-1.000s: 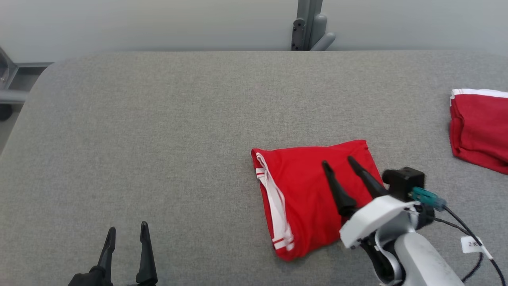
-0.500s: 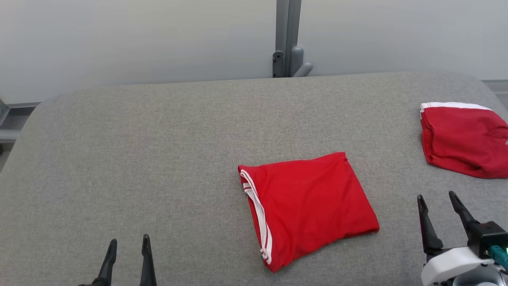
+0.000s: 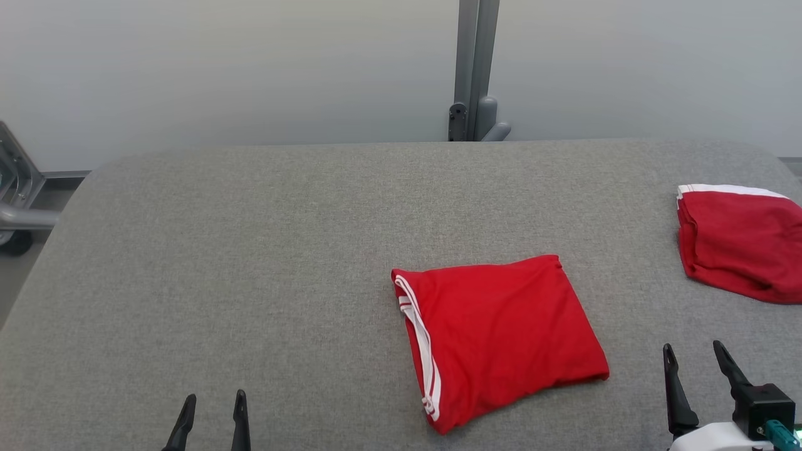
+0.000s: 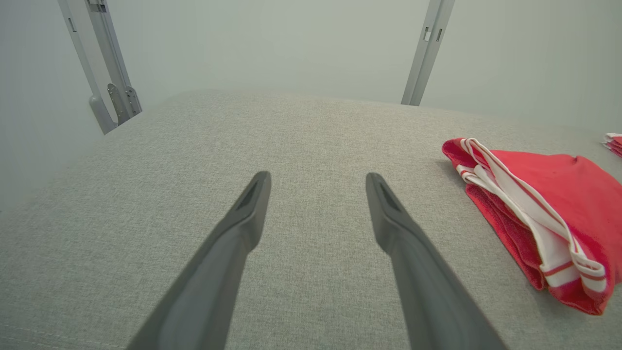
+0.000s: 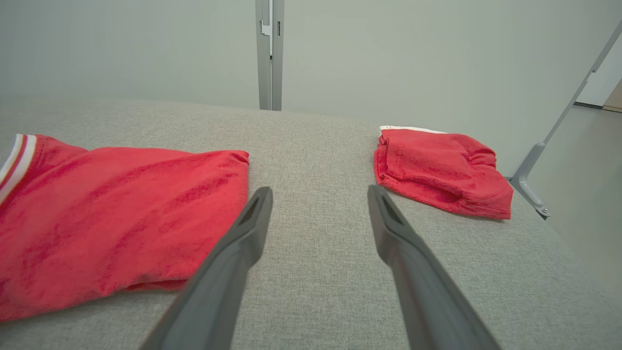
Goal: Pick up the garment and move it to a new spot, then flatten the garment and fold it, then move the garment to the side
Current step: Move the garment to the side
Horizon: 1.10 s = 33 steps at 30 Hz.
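The folded garment lay on the table, right of centre. The left gripper and right gripper stood clear of it, jaws open and empty. Step judged pending: the move to the side, which calls for a grasp that preserves the fold.

Both grippers are positioned over the near part of the table, the left gripper at the left and the right gripper at the right, with fingers directed toward the far edge. The folded garment is laid flat on the table between them, ahead and well to the right of the left gripper's fingers and near the left side of the right gripper's fingers. A second folded garment is placed ahead and to the right of the right gripper's fingers, near the table's right edge, apart from the first. An upright post is located behind the far edge.
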Tool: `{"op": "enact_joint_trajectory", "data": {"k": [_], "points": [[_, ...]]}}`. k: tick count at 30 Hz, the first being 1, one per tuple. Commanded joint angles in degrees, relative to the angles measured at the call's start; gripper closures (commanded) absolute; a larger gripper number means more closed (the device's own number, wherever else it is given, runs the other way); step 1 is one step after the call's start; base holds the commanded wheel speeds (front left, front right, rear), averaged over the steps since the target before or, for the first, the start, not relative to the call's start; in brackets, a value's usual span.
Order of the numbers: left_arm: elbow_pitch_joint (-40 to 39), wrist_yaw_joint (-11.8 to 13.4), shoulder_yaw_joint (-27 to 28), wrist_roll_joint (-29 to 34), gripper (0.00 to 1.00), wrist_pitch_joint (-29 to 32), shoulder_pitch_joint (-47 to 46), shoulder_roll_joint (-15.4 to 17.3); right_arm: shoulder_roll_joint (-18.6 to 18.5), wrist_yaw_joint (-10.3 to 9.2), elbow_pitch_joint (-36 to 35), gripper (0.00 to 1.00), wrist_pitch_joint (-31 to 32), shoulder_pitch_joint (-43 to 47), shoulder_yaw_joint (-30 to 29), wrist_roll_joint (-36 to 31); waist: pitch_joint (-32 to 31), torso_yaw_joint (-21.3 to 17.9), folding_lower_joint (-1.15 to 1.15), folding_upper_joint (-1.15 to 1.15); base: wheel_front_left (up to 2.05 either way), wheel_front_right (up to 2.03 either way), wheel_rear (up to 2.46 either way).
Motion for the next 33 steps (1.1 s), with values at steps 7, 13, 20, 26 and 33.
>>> {"op": "enact_joint_trajectory", "data": {"k": [7,13,20,26,33], "points": [[0.79,-0.47,-0.37,-0.77,0.0,-0.14,-1.44,0.08,0.28,-0.1,1.83,0.0,-0.23,-0.25,0.01,-0.59,-0.17,-0.07,0.0,0.0,0.0,0.0,0.0],[0.47,-0.04,-1.42,-0.96,0.0,-0.14,-1.64,0.08,-1.13,-0.13,5.9,0.0,1.62,-5.03,3.82,5.81,0.19,0.51,0.0,0.0,0.0,0.0,0.0],[0.18,1.19,-4.81,-2.51,0.0,-0.13,-1.95,0.08,-8.73,-0.1,9.38,0.0,20.1,-15.48,13.86,15.3,2.56,2.39,0.0,0.0,0.0,0.0,0.0],[0.4,1.49,-6.9,-2.47,0.0,-0.14,-3.95,0.08,-11.38,-0.1,16.02,0.0,28.9,-24.53,19.41,18.71,6.83,3.92,0.0,0.0,0.0,0.0,0.0],[1.06,1.33,-8.79,-1.76,0.0,-0.13,-7.23,0.08,-10.82,-0.09,25.48,0.0,28.5,-30.49,22.04,19.7,9.84,6.01,0.0,0.0,0.0,0.0,0.0]]}}
